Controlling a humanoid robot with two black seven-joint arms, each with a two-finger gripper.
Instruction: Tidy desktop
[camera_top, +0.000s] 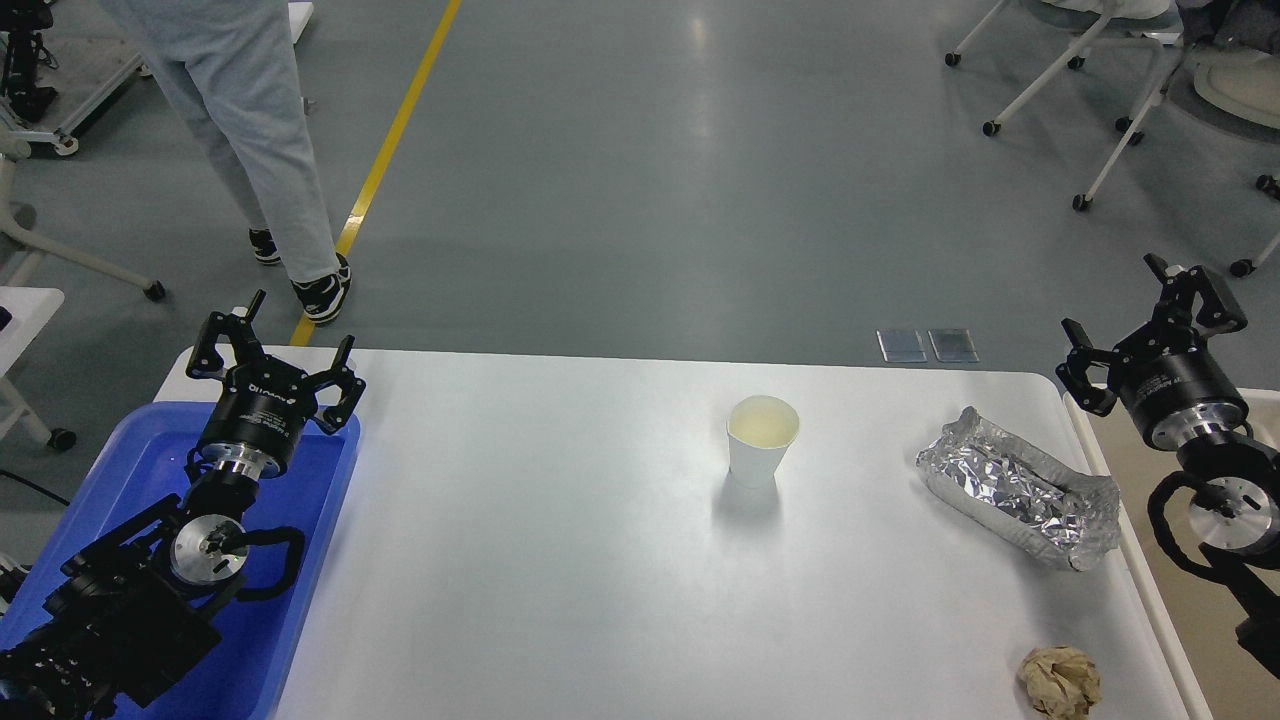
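- The left gripper (272, 352) hangs over the far end of the blue tray (300, 600), its fingers spread and holding nothing; the right gripper (1150, 315) is raised beyond the right edge of the worktop, also spread and empty.
- The desktop (520, 560), a glossy white worktop, fills the middle of the view between the two arms.
- Three things sit on it, all in the right half: a white paper cup (761, 440) standing upright near the middle, a crumpled foil container (1020, 488) near the right edge, and a ball of brown paper (1060, 681) at the near right corner. They lie well apart from each other.
- The blue tray sits at the left edge, and its visible bottom holds nothing. A beige bin (1140, 480) with a white rim stands just beside the right edge.
- As I judge it, the tidying is barely begun: nothing is gripped and all three things are left to clear.
- Beyond the far edge, a person's legs (270, 150) stand on the grey floor.
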